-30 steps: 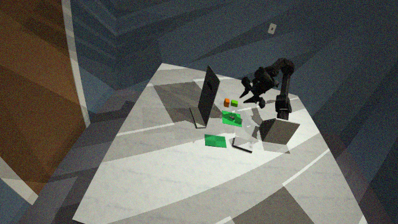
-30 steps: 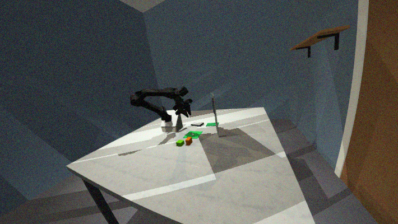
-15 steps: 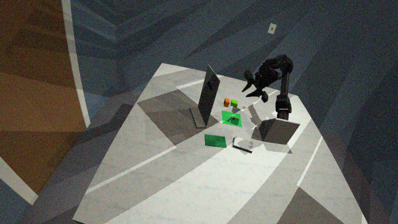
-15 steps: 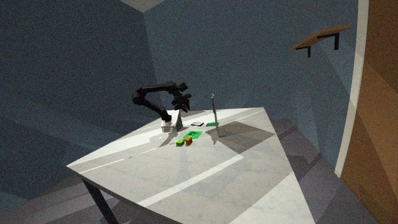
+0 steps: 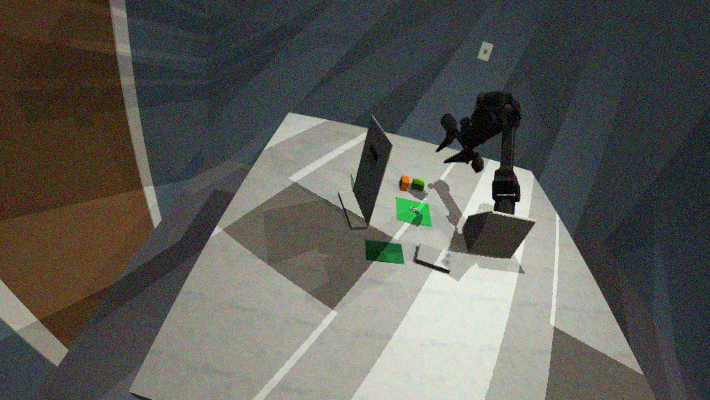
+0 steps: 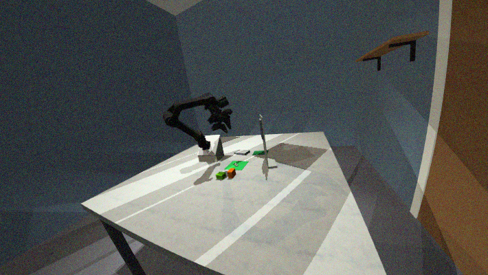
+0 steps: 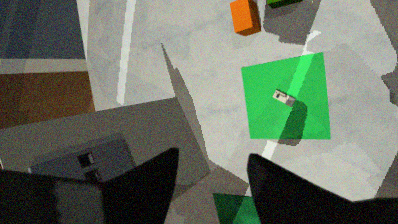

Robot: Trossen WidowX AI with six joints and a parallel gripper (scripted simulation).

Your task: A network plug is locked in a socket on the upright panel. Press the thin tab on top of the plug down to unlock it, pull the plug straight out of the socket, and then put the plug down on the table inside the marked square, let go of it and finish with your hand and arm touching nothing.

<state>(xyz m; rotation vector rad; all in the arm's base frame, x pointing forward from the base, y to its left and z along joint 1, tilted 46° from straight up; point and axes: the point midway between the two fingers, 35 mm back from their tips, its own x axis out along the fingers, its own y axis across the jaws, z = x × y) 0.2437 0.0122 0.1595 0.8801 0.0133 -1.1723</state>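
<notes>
The small pale plug [image 5: 414,210] [image 6: 236,164] [image 7: 284,95] lies on the table inside the bright green square [image 5: 402,219] [image 6: 242,166] [image 7: 260,125], out of the socket and clear of the square's edges. The upright panel [image 5: 378,172] [image 6: 262,132] [image 7: 160,135] stands beside the square; two dark openings show on its block [image 7: 115,155] in the wrist view. My gripper [image 5: 440,157] [image 6: 228,130] [image 7: 213,158] is open and empty, with a wide gap between its fingertips. It hangs well above the table, apart from the plug and the panel.
An orange block [image 5: 404,183] [image 6: 231,172] [image 7: 243,17] and a green block [image 5: 418,184] [image 6: 220,175] [image 7: 285,2] lie near the square. A darker green patch [image 5: 384,251] [image 6: 259,152] [image 7: 225,205] and a flat dark-edged piece [image 5: 432,260] [image 6: 242,152] lie on its other side.
</notes>
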